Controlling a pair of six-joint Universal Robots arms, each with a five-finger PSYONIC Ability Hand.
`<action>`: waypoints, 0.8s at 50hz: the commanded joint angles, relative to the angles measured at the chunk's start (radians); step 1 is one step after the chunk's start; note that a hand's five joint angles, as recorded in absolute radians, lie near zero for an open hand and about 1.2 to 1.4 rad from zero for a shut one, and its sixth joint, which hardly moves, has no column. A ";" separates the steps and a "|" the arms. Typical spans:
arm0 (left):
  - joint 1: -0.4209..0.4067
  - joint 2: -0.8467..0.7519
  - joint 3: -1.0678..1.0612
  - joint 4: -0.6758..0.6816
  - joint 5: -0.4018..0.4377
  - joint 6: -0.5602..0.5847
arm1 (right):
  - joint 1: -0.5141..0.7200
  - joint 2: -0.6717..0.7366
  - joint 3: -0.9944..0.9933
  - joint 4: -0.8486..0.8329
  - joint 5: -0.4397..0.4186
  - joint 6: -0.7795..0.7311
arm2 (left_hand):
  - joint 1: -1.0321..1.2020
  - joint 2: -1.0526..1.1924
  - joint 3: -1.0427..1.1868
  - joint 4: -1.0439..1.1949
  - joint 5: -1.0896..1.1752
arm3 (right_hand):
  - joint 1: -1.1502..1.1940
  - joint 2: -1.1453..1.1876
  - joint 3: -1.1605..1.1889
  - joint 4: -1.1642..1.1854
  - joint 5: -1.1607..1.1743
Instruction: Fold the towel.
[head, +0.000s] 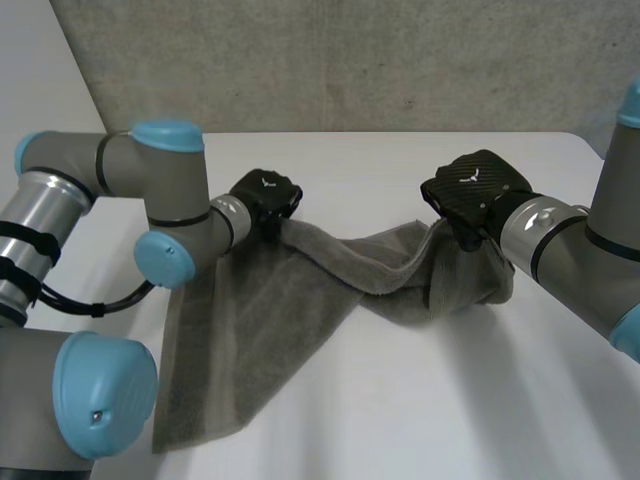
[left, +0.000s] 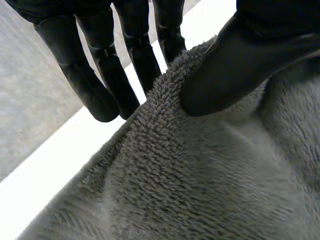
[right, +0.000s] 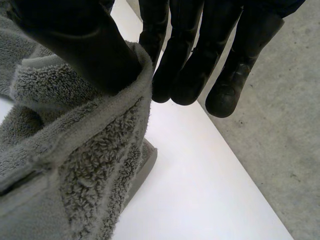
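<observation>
Grey terry towel (head: 260, 340), looped pile with a flat hemmed border, lies rumpled on the smooth white worktop (head: 450, 400). Its near part lies flat and its far edge is raised in a sagging fold between the hands. Left hand (head: 265, 195) pinches the far-left corner, thumb against fingers. Right hand (head: 475, 190) is clamped the same way on the hem at the far-right corner, cloth bunched beneath.

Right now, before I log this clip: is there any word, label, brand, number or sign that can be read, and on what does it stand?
No text can be read.
Left hand: a small white mark on its back, too small to read.
Right hand: a small white mark on its back, too small to read.
Towel: plain grey, no print on the parts facing the cameras.
</observation>
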 joint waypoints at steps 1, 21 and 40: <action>0.007 0.144 0.005 -0.017 -0.065 -0.081 | 0.000 -0.028 -0.005 0.002 0.003 0.000 | -0.047 -0.084 -0.145 -0.125 -0.258 | 0.050 0.065 0.058 0.056 0.051; 0.031 0.345 0.002 -0.009 -0.112 -0.166 | 0.001 -0.060 0.004 0.006 0.003 0.000 | -0.047 -0.084 -0.145 -0.125 -0.258 | 0.050 0.065 0.058 0.056 0.051; 0.030 0.336 -0.030 0.031 -0.161 -0.161 | 0.001 -0.060 0.009 0.009 0.001 0.000 | -0.047 -0.084 -0.145 -0.125 -0.258 | 0.050 0.065 0.058 0.056 0.051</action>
